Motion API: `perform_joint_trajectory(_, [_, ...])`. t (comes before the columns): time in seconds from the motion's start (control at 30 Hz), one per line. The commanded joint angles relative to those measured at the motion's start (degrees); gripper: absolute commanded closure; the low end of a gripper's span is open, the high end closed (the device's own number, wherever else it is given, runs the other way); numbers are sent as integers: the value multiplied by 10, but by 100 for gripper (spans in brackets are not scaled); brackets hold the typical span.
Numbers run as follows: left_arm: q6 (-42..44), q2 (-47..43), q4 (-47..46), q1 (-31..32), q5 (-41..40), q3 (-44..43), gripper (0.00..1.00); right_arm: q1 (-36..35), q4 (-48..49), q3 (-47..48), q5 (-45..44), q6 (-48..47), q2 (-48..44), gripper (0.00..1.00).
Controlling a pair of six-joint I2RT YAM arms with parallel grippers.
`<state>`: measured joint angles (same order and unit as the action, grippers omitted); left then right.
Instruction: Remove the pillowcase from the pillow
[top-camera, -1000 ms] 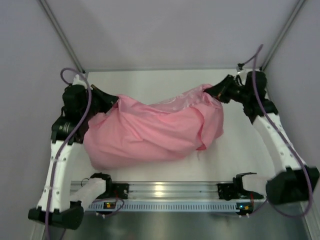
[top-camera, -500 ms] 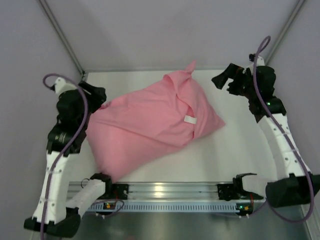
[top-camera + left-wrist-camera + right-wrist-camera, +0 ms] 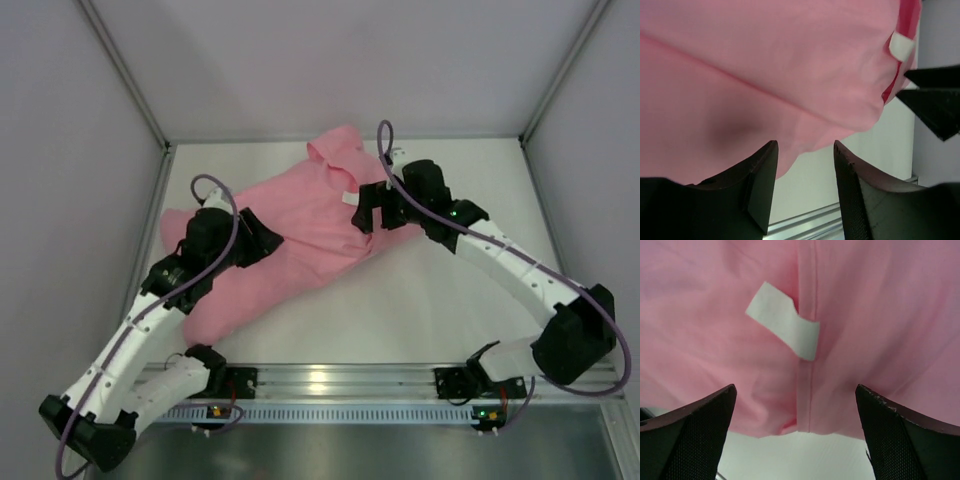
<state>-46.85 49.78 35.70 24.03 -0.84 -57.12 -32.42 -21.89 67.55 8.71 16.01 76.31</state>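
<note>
The pink pillowcase (image 3: 300, 225) lies slantwise across the white table, bulging; the pillow is hidden inside it. A small white tag (image 3: 348, 198) sits on a pink seam (image 3: 807, 340) near its right end. My left gripper (image 3: 262, 240) hangs over the cover's left half, open, with the cover's edge and table showing between its fingers (image 3: 805, 147). My right gripper (image 3: 365, 215) hovers at the right end just in front of the tag (image 3: 782, 320), jaws wide open (image 3: 795, 388) and holding nothing. In the left wrist view the tag (image 3: 901, 46) and the right gripper's dark fingers (image 3: 935, 100) show at the right.
A metal rail (image 3: 320, 380) runs along the near edge of the table (image 3: 450, 320). Grey walls and frame posts close in the back and both sides. A loose pink flap (image 3: 335, 148) sticks up at the back of the cover.
Both grippers let go of the cover's ends and opened, then swung inward over it. The pink bundle dropped flat and shifted toward the back and left.
</note>
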Motion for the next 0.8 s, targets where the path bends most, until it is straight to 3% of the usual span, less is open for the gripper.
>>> perform_joint_trajectory(0.0, [-36, -8, -45, 59, -18, 48, 48, -15, -8, 57, -70, -33, 39, 3])
perform_joint_trajectory(0.13, [-52, 14, -86, 108, -56, 107, 48, -33, -39, 136, -157, -64, 133, 3])
perform_joint_trajectory(0.23, [-64, 42, -87, 110, -77, 131, 48, -33, -70, 203, -248, -79, 196, 4])
perform_joint_trajectory(0.33, [-76, 50, -87, 110, -107, 155, 49, -26, -103, 246, -344, -79, 237, 11])
perform_joint_trajectory(0.43, [-82, 41, -86, 111, -138, 175, 49, 5, -111, 221, -385, -51, 227, 26])
perform_joint_trajectory(0.53, [-75, 42, -73, 109, -162, 175, 49, 48, -109, 159, -367, -23, 208, 63])
perform_joint_trajectory(0.57, [-72, 43, -65, 109, -171, 171, 48, 56, -109, 120, -363, -16, 199, 89])
perform_joint_trajectory(0.6, [-66, 46, -57, 109, -191, 166, 48, 62, -107, 99, -340, -1, 189, 100])
perform_joint_trajectory(0.77, [-13, 77, 58, 92, -282, 55, 46, 67, -45, -91, -189, 37, 53, 100])
